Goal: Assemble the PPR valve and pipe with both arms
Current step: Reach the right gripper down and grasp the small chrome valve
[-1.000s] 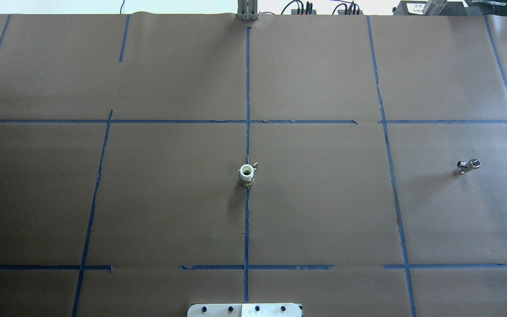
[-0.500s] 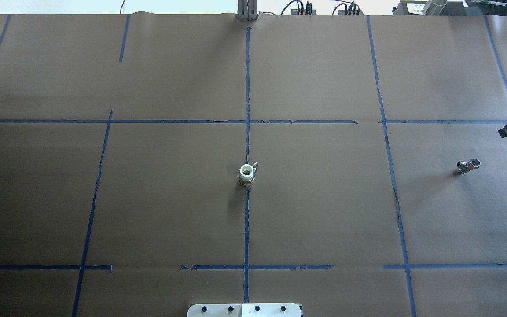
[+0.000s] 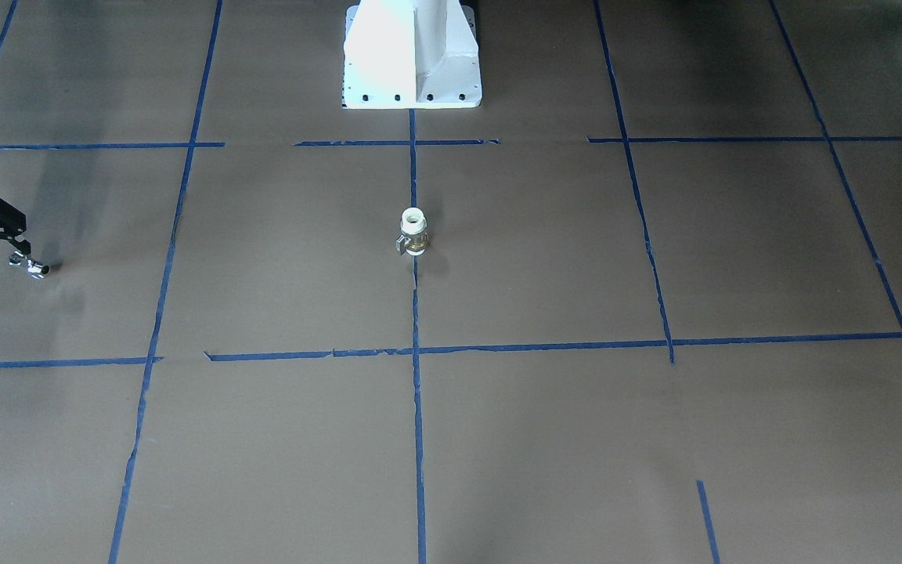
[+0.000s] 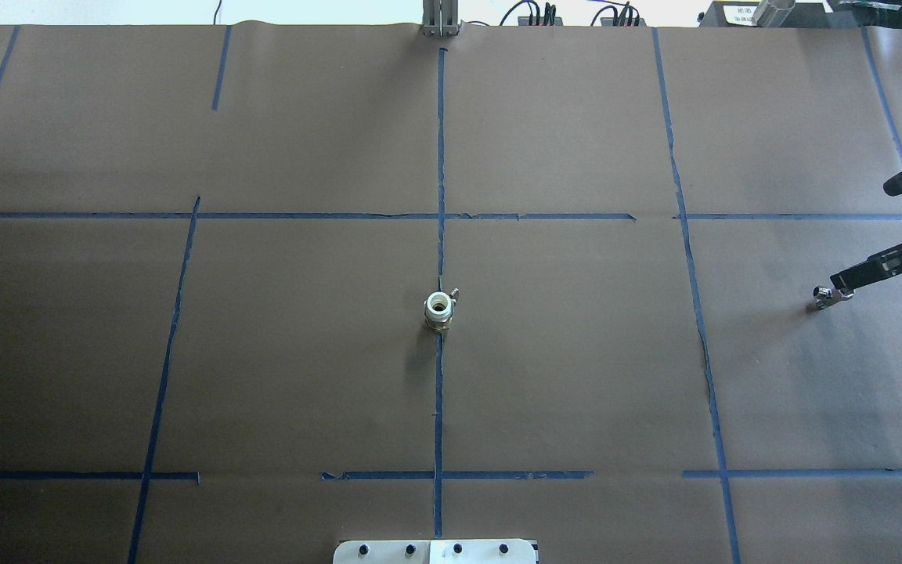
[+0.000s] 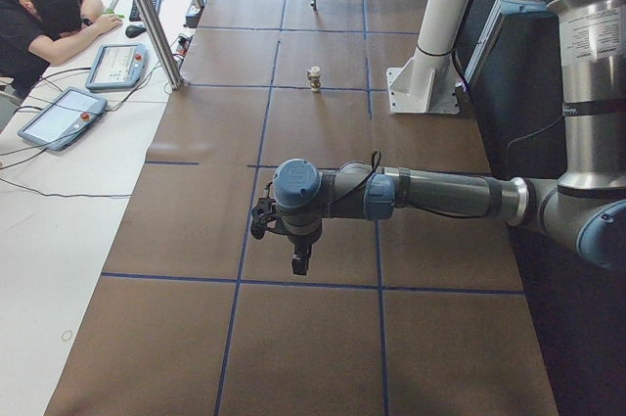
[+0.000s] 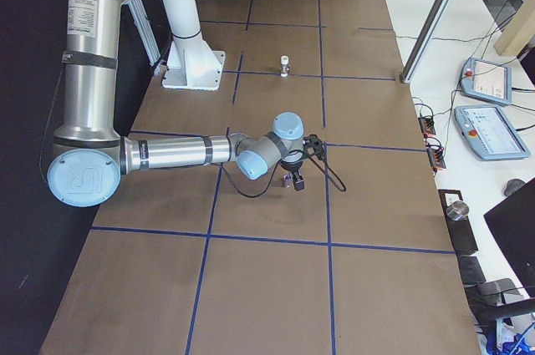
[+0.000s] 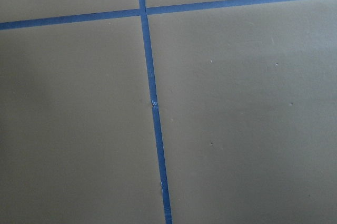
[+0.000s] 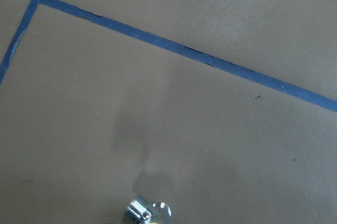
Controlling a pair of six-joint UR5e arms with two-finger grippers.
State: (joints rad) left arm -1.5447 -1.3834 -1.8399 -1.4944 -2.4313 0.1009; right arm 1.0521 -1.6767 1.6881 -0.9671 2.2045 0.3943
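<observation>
The PPR valve (image 4: 438, 309) stands upright at the table's centre on a blue tape line, white ring up; it also shows in the front view (image 3: 413, 233). The pipe (image 4: 824, 297) lies far to the right, also in the front view (image 3: 31, 267) and at the bottom of the right wrist view (image 8: 149, 213). My right gripper (image 4: 862, 235) is open, jaws wide apart, with one finger (image 4: 858, 275) just above the pipe's end. My left gripper (image 5: 298, 257) shows only in the exterior left view, low over bare paper; I cannot tell if it is open or shut.
The white pedestal base (image 3: 412, 63) stands at the robot's side of the table. Blue tape lines cross the brown paper. A metal post (image 5: 147, 15), teach pendants (image 6: 489, 131) and a person (image 5: 44, 15) are at the operators' bench along the far side.
My right gripper has come in from the right edge and moved left and nearer, until one finger is over the pipe's end. The valve and the pipe have not moved.
</observation>
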